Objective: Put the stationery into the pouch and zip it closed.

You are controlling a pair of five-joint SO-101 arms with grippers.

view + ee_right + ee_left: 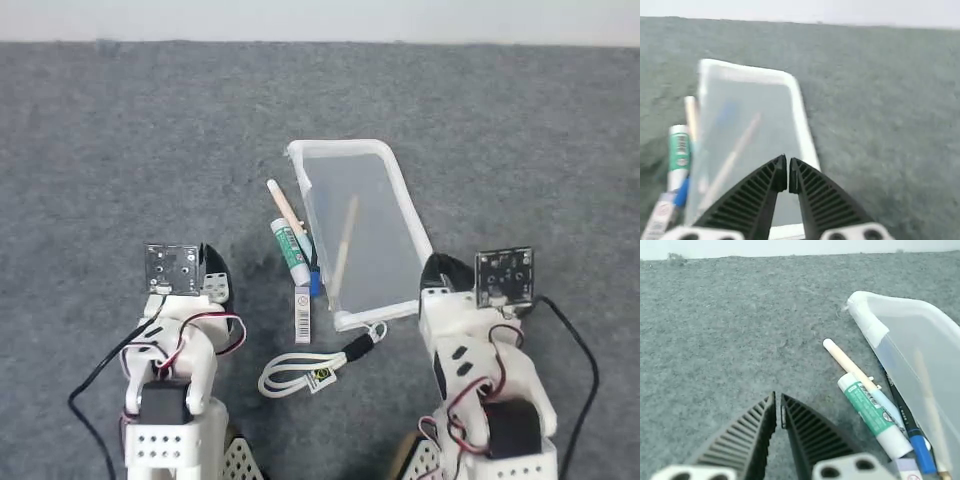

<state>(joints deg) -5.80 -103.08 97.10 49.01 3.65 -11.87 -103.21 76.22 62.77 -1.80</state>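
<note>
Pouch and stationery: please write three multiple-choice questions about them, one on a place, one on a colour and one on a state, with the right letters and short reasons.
1. Where is the green-and-white tube relative to the pouch?
A inside it
B beside it, on the grey mat
C on top of it

2. What colour is the pouch's rim?
A white
B red
C black

3. How is the left gripper?
A shut and empty
B shut on the tube
C wide open

Answers:
1 B: the tube lies on the mat along the pouch's side.
2 A: a white rim frames the translucent pouch.
3 A: its tips nearly meet with nothing between them.
</note>
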